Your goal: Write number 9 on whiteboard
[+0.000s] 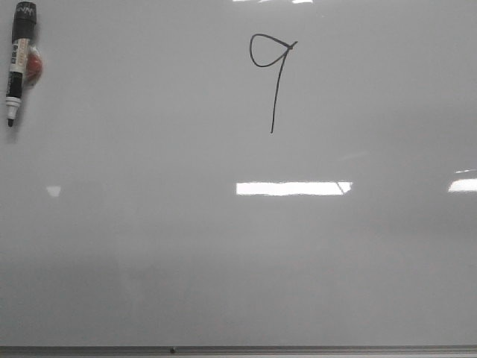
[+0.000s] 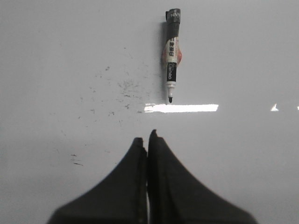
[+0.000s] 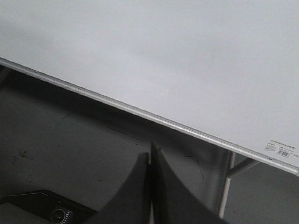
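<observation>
The number 9 [image 1: 271, 74] is drawn in thin black line near the far middle of the whiteboard [image 1: 238, 246]. A white marker pen with a black cap [image 1: 18, 63] lies flat at the far left of the board, uncapped tip toward me, beside a small red object [image 1: 33, 67]. In the left wrist view the marker [image 2: 171, 56] lies ahead of my left gripper [image 2: 145, 137], which is shut and empty above the board [image 2: 56, 70]. My right gripper [image 3: 150, 151] is shut and empty, off the board, over the dark floor beyond the board's frame edge [image 3: 149, 115].
Faint black smudge marks [image 2: 124, 88] dot the board near the marker. Bright light reflections [image 1: 292, 188] lie across the board. A thin grey frame [image 1: 238, 349] runs along the near edge. A metal table leg [image 3: 226, 184] and a dark device [image 3: 51, 210] show below the right gripper.
</observation>
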`<move>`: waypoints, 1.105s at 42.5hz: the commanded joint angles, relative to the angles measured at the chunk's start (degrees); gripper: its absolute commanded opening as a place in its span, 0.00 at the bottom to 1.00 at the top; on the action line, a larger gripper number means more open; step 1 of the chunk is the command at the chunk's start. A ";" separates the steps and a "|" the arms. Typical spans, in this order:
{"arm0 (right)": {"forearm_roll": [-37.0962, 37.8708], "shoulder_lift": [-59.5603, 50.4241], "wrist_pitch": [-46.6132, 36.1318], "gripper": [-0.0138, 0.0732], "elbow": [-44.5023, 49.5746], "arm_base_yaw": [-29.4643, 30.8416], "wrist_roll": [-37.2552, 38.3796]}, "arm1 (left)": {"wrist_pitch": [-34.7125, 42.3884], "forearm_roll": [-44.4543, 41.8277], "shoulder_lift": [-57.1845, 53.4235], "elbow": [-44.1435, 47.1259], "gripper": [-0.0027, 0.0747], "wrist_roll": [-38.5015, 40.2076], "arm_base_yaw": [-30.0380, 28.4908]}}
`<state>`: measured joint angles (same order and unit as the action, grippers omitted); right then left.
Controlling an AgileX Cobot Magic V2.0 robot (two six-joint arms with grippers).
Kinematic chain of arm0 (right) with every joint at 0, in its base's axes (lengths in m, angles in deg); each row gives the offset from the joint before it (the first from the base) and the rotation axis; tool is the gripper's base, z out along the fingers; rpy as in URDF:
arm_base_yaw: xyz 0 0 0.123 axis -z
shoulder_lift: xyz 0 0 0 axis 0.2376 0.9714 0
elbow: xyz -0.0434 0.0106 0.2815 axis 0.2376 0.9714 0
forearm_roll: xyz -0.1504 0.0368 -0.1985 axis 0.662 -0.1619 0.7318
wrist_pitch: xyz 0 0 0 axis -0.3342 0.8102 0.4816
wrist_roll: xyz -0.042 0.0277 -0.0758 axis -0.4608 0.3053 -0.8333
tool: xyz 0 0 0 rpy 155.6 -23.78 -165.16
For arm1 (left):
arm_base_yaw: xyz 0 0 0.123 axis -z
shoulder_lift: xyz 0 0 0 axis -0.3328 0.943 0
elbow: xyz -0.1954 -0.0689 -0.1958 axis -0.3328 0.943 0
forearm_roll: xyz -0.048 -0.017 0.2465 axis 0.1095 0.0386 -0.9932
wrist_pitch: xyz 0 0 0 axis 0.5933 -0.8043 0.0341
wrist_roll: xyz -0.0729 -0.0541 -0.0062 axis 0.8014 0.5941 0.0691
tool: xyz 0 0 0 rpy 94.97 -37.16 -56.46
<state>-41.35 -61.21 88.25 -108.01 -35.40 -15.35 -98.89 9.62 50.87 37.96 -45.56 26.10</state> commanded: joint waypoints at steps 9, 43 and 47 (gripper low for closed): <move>0.83 0.93 0.97 0.08 -1.27 0.28 -0.17 | 12.44 8.27 -0.80 3.12 0.01 -11.08 -0.08; 0.83 0.93 0.97 0.08 -1.27 0.28 -0.17 | 13.21 9.27 -1.22 3.01 0.01 -13.58 -2.57; 0.83 0.93 0.97 0.08 -1.27 0.28 -0.17 | 13.21 9.27 -1.22 3.01 0.01 -13.58 -2.57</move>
<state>-41.35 -61.21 88.25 -108.01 -35.40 -15.35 -90.76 18.27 50.87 40.84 -59.17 23.70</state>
